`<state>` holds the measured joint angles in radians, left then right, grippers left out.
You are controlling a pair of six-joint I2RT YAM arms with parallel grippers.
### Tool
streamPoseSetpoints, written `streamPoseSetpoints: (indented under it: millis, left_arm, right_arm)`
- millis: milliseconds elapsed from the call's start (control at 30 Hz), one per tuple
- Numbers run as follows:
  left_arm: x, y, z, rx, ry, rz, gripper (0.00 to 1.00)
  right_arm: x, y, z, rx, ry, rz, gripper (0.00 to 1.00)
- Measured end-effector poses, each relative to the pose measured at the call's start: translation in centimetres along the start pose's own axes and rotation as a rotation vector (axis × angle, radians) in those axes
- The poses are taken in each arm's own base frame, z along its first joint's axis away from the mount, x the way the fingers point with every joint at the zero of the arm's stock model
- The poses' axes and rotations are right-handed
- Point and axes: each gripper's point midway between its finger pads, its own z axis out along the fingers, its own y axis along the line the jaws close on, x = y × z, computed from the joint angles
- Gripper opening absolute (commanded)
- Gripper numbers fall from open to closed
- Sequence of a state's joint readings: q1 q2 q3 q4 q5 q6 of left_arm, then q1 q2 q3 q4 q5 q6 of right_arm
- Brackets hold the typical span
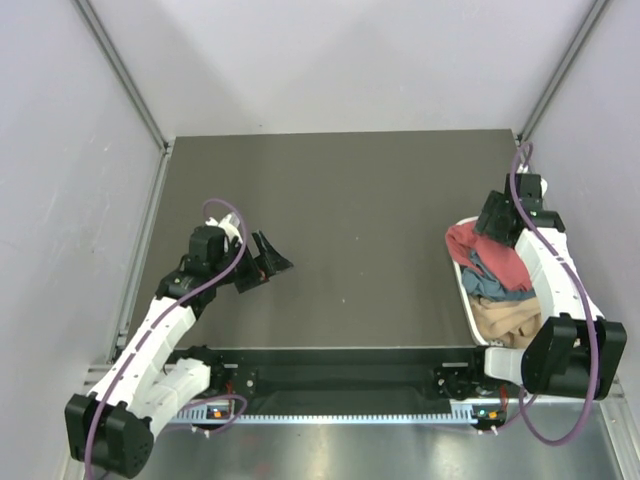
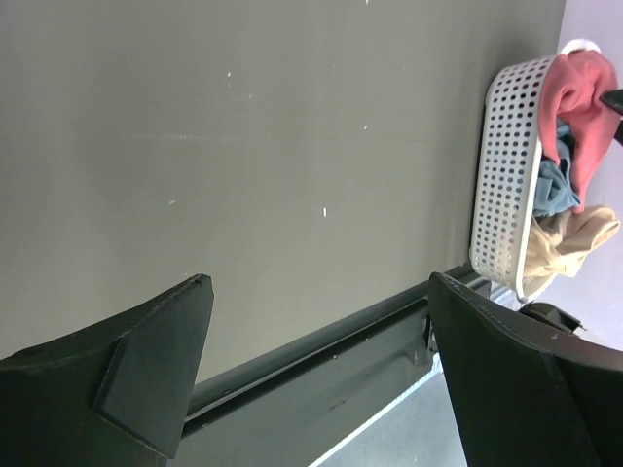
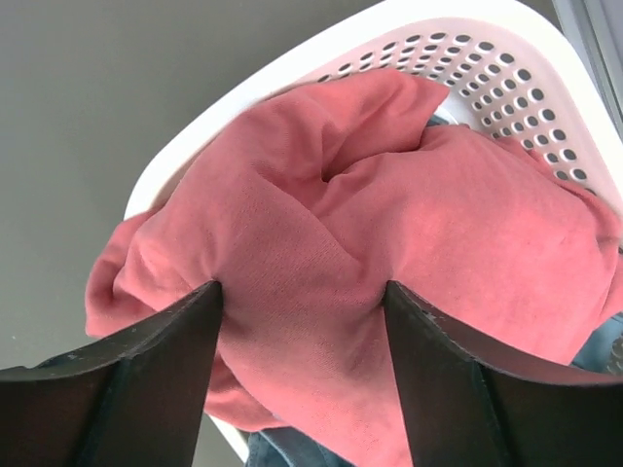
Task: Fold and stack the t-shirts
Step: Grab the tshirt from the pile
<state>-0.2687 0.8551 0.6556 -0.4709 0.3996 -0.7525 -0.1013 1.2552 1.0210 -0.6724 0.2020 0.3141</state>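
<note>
Here the red shirt lies bunched on top of the blue shirt and tan shirt in the basket, so the right fingers stand spread around a fold of it, not yet clenched; the left fingers hover released and empty over the counter.

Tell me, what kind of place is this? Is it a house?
Probably a robot lab bench, not a house: a left arm and right arm mounted on a dark table, pale walls around it, a white basket of shirts.
</note>
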Motion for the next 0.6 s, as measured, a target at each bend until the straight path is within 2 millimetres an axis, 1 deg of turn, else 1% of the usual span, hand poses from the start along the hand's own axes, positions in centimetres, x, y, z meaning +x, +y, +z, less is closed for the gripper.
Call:
streamPoseSetpoints:
  millis: [33,67,100,167,200,267,300,333,367,433,467,500,567,600]
  left_arm:
    - [0.2,0.1,0.1,-0.002,0.009,-0.003,0.96]
    - [0.3,0.2,0.2,-0.005,0.016,-0.004,0.96]
    - [0.4,0.4,0.3,-0.008,0.02,-0.003,0.96]
    - [0.4,0.4,0.3,-0.01,0.021,0.003,0.96]
    - [0.4,0.5,0.3,-0.011,0.022,0.007,0.96]
    - [0.5,0.6,0.3,-0.014,0.025,0.011,0.96]
    - [0.6,0.6,0.2,-0.018,0.029,0.011,0.96]
    - [0.6,0.6,0.2,-0.021,0.03,0.012,0.96]
    - [0.5,0.6,0.1,-0.022,0.03,0.015,0.96]
    - [0.3,0.3,-0.2,-0.021,0.028,0.02,0.96]
    - [0.1,0.0,-0.4,-0.019,0.021,0.026,0.96]
    - [-0.1,-0.3,-0.7,-0.014,0.014,0.033,0.96]
    - [-0.6,-0.9,-1.2,-0.002,-0.008,0.046,0.96]
    - [-0.8,-1.3,-1.6,0.005,-0.021,0.053,0.96]
  right_arm:
    - [0.0,0.0,0.0,0.002,0.0,0.0,0.61]
    - [0.0,-0.1,0.0,0.003,-0.005,0.0,0.53]
    - [0.1,-0.2,0.1,0.006,-0.009,-0.003,0.35]
    - [0.2,-0.4,0.2,0.017,-0.009,-0.008,0.21]
    - [0.1,-0.6,0.2,0.026,-0.012,-0.01,0.09]
    - [-0.3,-1.2,0.1,0.06,-0.026,-0.014,0.0]
    - [-0.7,-1.5,-0.2,0.081,-0.031,-0.015,0.0]
    - [-1.6,-1.8,-0.7,0.102,-0.05,-0.013,0.0]
    - [-2.6,-2.1,-1.4,0.122,-0.072,-0.01,0.0]
    - [-6.4,-2.6,-3.7,0.153,-0.165,0.013,0.0]
    - [-8.7,-2.8,-5.4,0.164,-0.225,0.029,0.0]
    - [-11.5,-2.9,-7.6,0.17,-0.303,0.053,0.0]
    - [-15.8,-3.0,-11.7,0.159,-0.446,0.096,0.0]
    - [-18.3,-3.0,-14.7,0.137,-0.541,0.127,0.0]
